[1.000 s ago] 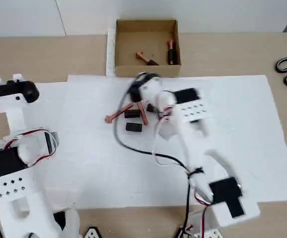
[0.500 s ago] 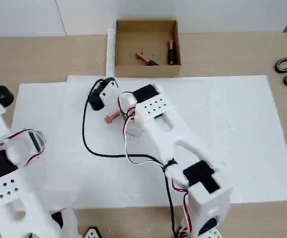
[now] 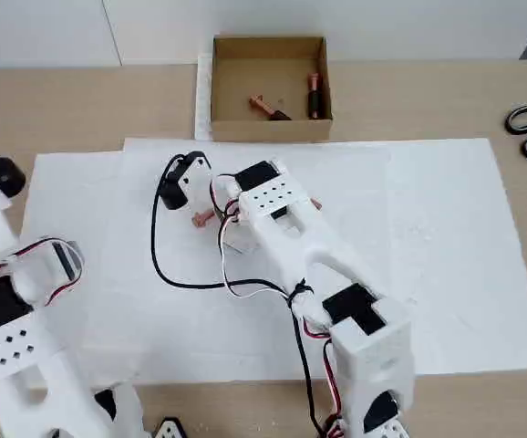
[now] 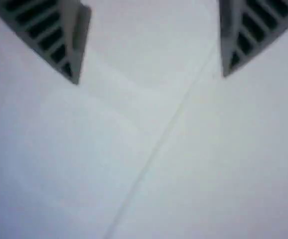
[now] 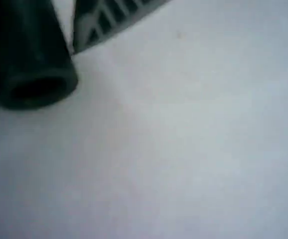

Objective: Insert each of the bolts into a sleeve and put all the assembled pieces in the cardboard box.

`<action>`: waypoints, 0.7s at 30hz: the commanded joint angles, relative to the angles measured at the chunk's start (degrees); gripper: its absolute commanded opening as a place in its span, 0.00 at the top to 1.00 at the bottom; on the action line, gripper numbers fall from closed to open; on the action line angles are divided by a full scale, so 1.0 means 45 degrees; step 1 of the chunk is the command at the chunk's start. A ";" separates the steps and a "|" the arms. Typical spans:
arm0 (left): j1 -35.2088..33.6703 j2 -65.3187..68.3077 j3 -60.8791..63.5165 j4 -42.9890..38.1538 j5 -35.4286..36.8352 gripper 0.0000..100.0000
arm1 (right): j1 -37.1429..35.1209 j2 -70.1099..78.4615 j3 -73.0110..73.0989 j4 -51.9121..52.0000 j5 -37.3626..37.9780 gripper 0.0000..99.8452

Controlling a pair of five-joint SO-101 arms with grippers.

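Your left pincer point(image 4: 150, 77) hangs wide open and empty over the white paper point(image 4: 84, 164) at the near left of the counter point(image 3: 81, 100). Your right arm stretches diagonally from the near edge to mid-sheet, wrist bent down. The right pincer point(image 5: 72, 47) appears clamped on a black sleeve point(image 5: 29, 64), bore facing the camera. A loose copper bolt point(image 3: 202, 217) lies just beside that wrist. At the far edge, the cardboard box point(image 3: 268, 130) holds what look like two assembled pieces point(image 3: 268, 108). The step in hand looks like pairing sleeve with bolt. Next, you need the bolt gripped and lined up with the bore.
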 commanded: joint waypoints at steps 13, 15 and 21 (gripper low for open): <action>0.0039 0.0000 -0.0518 -0.0078 0.0078 0.82 | -0.0205 0.0479 -0.0586 -0.0107 0.0020 0.89; 0.0039 0.0000 -0.0518 -0.0059 0.0078 0.82 | -0.0205 0.0479 -0.0586 -0.0088 0.0000 0.91; 0.0039 0.0000 -0.0498 -0.0059 0.0078 0.82 | -0.0186 0.0342 -0.0879 0.0733 -0.0156 0.97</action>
